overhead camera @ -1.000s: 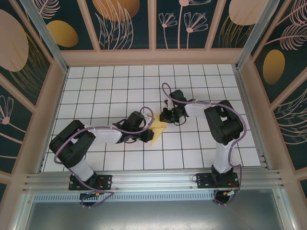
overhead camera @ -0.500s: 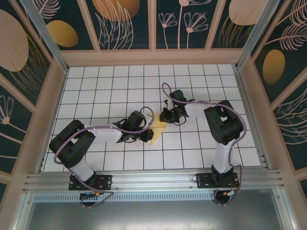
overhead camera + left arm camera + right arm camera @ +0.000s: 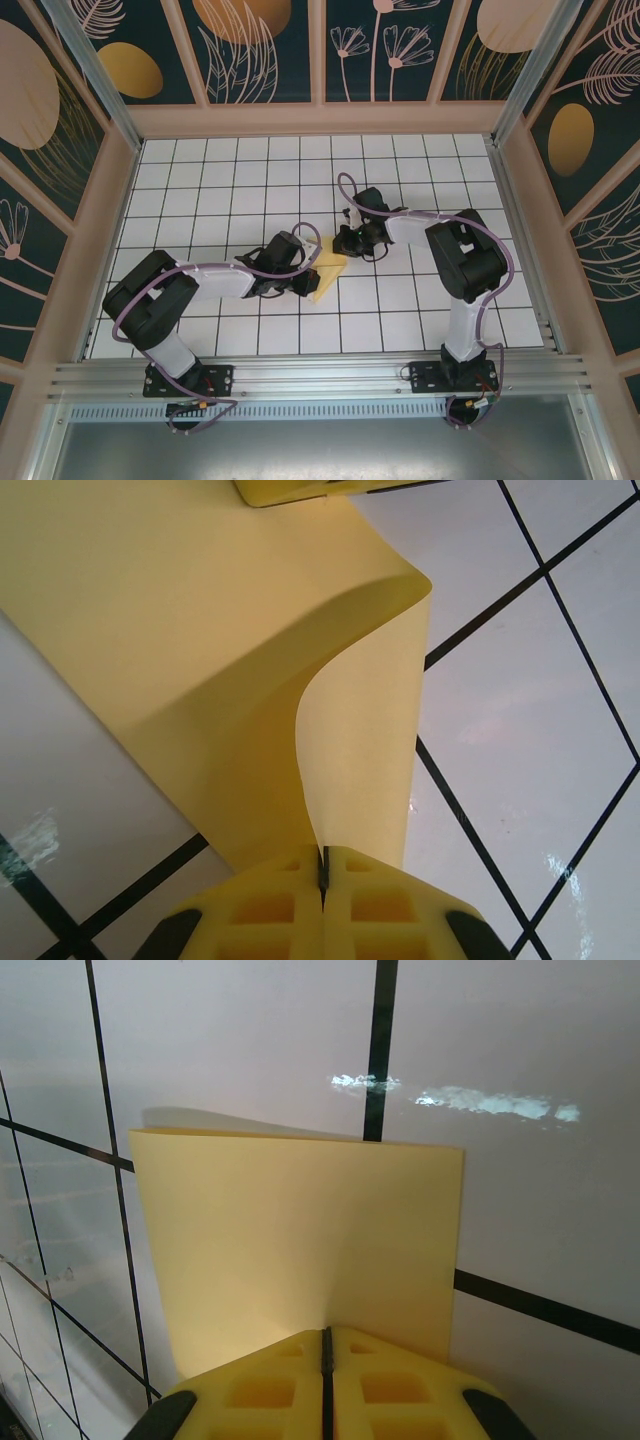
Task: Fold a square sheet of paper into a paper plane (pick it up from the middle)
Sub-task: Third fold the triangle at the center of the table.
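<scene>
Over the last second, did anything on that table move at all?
Nothing visibly moved. The left tool and the right tool both stay pinched shut on the paper, and both arms keep the same pose over the table.

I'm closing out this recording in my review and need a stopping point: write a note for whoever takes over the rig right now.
Grippers: the left gripper has its jaws shut on one end of the square sheet of paper. The right gripper has its jaws shut on the far end of the same sheet.
Where: the sheet spans between the two grippers over the middle of the tiled table, bowed in a soft curl near the left gripper.
Done: the sheet is gripped by both arms.
Left: no plane shape yet. I cannot tell whether any crease is pressed, so treat the folding as open.
</scene>
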